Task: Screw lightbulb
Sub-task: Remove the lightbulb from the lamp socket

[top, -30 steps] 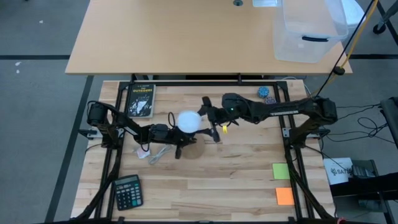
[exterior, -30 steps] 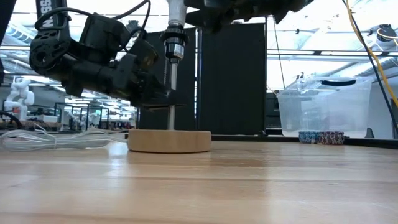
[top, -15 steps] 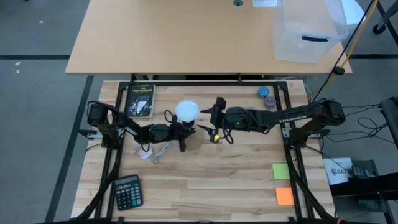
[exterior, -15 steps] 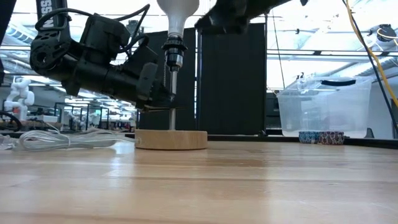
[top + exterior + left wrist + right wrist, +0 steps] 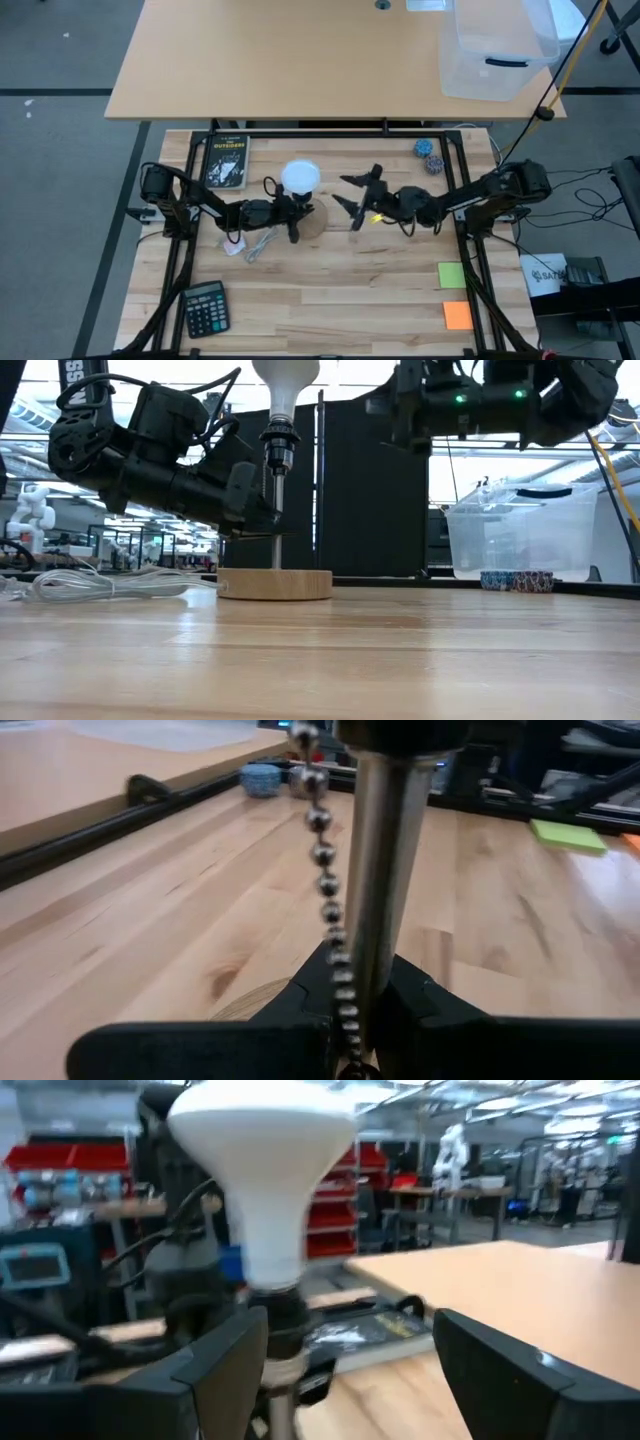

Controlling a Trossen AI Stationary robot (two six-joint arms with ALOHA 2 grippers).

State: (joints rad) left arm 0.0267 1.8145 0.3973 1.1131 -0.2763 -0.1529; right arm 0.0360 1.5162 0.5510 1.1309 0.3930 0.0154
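The white lightbulb (image 5: 300, 177) (image 5: 262, 1170) sits upright in the black socket (image 5: 277, 445) of a small lamp. The lamp has a metal rod (image 5: 385, 870), a bead chain (image 5: 325, 870) and a round wooden base (image 5: 274, 583) that rests on the table. My left gripper (image 5: 293, 222) (image 5: 370, 1025) is shut on the rod, low down. My right gripper (image 5: 347, 192) (image 5: 350, 1370) stands open to the right of the bulb and clear of it. It faces the bulb at about the bulb's height. My left gripper pinches the lamp's metal rod (image 5: 372, 982) between its two fingers, a little above the wooden base. The fingers come in nearly level from the table's left and lie across the upright rod. The lamp stands upright with its base on the table.
A dark book (image 5: 227, 160) lies at the far left and a calculator (image 5: 206, 308) at the near left. A white cable (image 5: 255, 245) lies beside the lamp. Two small bowls (image 5: 428, 152) sit at the far right, sticky notes (image 5: 452, 274) at the near right. A clear bin (image 5: 495, 45) stands on the table behind.
My right gripper has drawn back from the bulb toward the table's right edge. It has sunk and tipped to nearly level, staying open. My left gripper has turned at the wrist, and the lamp with the bulb has shifted slightly toward the far edge.
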